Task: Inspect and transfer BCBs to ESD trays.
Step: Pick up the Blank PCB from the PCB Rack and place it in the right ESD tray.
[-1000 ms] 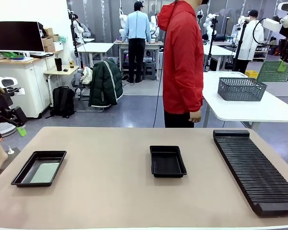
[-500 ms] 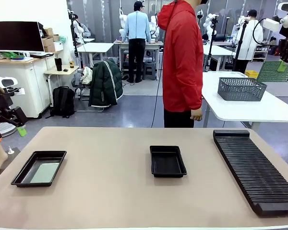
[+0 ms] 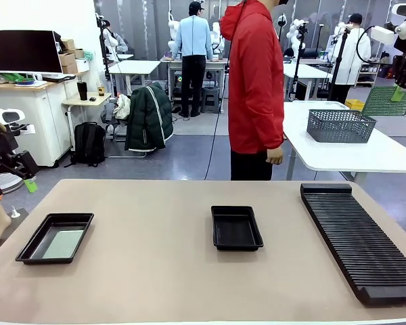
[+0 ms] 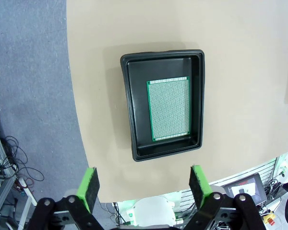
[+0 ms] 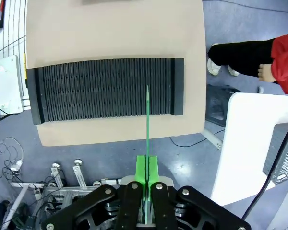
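Smooth tan tabletop (image 3: 155,277), perforated green board (image 4: 169,109) in black tray (image 4: 129,115), ribbed rack (image 3: 362,244)

No text or number is legible — not on the ESD trays (image 3: 235,229) nor the BCB (image 4: 169,109).

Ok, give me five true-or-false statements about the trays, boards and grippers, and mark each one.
1. The left tray holds a green board. True.
2. The middle tray also holds a board. False: it is empty.
3. The right gripper is shut on a second board, seen edge-on. True.
4. The left gripper grips the left tray's rim. False: it is open and well clear of the tray.
5. The slotted rack is full of boards. False: its slots show none.
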